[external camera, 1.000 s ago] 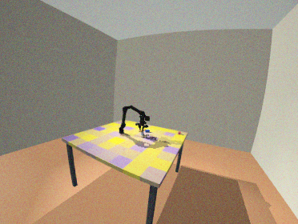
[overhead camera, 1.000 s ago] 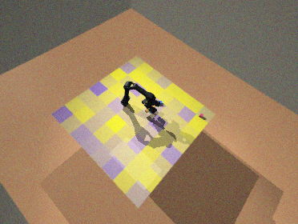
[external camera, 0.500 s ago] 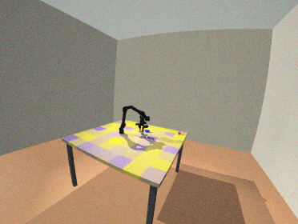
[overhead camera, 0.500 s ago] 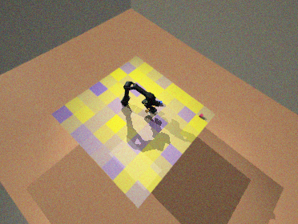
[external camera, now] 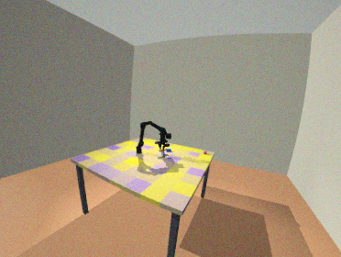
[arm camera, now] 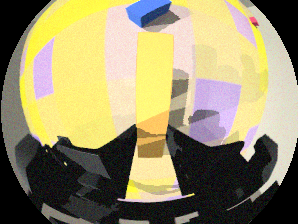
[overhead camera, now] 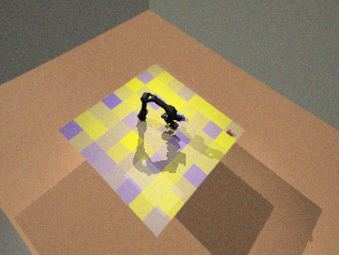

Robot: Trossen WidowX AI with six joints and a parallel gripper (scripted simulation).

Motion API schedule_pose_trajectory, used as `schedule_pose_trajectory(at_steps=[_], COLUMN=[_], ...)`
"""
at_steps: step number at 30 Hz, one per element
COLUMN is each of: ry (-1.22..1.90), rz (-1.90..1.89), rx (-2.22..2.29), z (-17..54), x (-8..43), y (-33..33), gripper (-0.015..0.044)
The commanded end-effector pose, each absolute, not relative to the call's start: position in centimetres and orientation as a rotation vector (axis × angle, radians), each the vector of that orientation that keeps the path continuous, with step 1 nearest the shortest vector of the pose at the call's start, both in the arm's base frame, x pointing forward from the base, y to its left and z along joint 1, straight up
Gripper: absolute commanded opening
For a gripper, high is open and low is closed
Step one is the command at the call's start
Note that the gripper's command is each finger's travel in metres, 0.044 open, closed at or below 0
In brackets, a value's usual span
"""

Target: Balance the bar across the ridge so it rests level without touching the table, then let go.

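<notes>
Checkered yellow and lilac table (arm camera: pixel 73 76) seen at left in the wrist view. At centre, the hand (arm camera: pixel 152 156) is closed on the near end of the yellow bar (arm camera: pixel 154 76), which is held above the table, pointing toward the blue ridge (arm camera: pixel 149 10) just beyond its far end. Small red object (arm camera: pixel 253 22) noted far right, well apart.

Bar (arm camera: pixel 154 96) between the fingers — ridge (arm camera: pixel 149 10) lies beyond its far end.

The arm (overhead camera: pixel 155 104) rises from its base, arches over and bends down; the gripper (arm camera: pixel 154 137) points downward, its fingers clamped on the bar (arm camera: pixel 154 90).
</notes>
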State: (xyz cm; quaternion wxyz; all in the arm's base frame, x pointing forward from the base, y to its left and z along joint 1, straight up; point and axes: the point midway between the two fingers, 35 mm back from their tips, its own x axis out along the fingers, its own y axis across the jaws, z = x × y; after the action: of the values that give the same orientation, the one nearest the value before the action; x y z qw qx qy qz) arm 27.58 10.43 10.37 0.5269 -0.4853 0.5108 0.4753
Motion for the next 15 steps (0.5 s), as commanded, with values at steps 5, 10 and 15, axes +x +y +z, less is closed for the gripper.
schedule_pose_trajectory(at_steps=[5,10,15], ry=[1.218,1.218,1.218], rz=[1.141,1.141,1.141], rx=[-1.158,-1.158,-1.158], z=[10.26,10.22,10.17], x=[27.58,27.57,27.56], y=[10.5,10.5,10.49], gripper=[0.0,0.0,0.0])
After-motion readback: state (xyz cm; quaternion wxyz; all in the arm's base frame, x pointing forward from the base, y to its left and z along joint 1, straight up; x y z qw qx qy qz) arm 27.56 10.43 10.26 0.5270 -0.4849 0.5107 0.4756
